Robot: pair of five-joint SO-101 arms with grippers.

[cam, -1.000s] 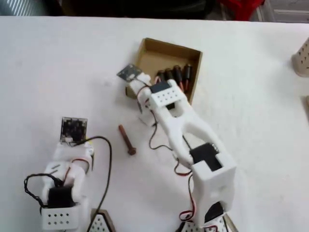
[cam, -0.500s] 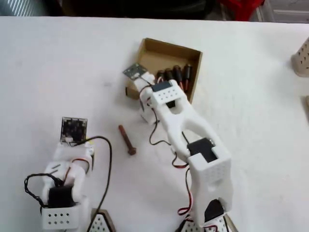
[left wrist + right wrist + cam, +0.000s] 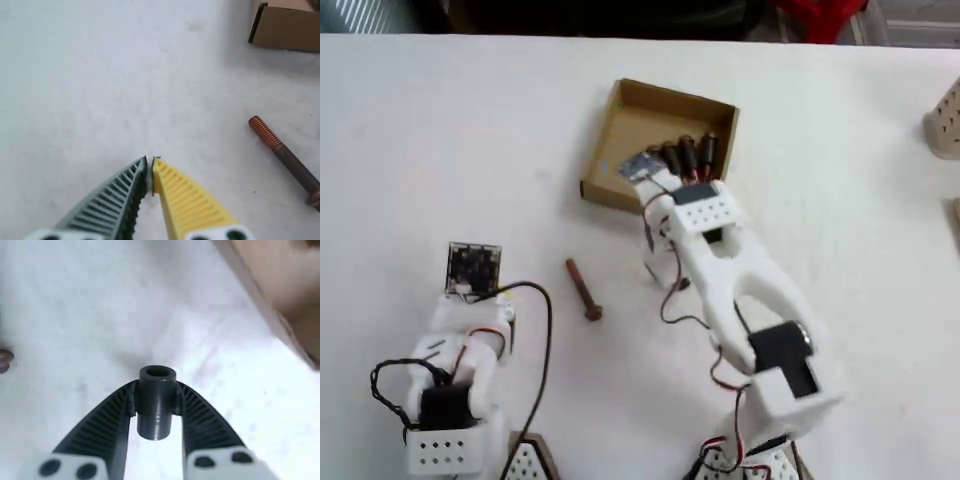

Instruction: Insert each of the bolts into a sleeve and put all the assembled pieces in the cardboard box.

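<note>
A cardboard box (image 3: 605, 190) is set on the white table (image 3: 440, 110), toward its far middle. A copper-coloured bolt (image 3: 583, 289) is laid flat nearer the arms, apart from the box. A beige perforated object (image 3: 945, 125) is placed at the high view's right edge.

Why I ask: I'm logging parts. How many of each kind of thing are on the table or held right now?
Brown cardboard box: 1
Loose copper-coloured threaded bolt: 1
Black cylindrical plastic sleeve, in the right gripper: 1
Assembled bolt-and-sleeve pieces in the box: 4 showing, the right arm covers part
Total of these: 7 showing
</note>
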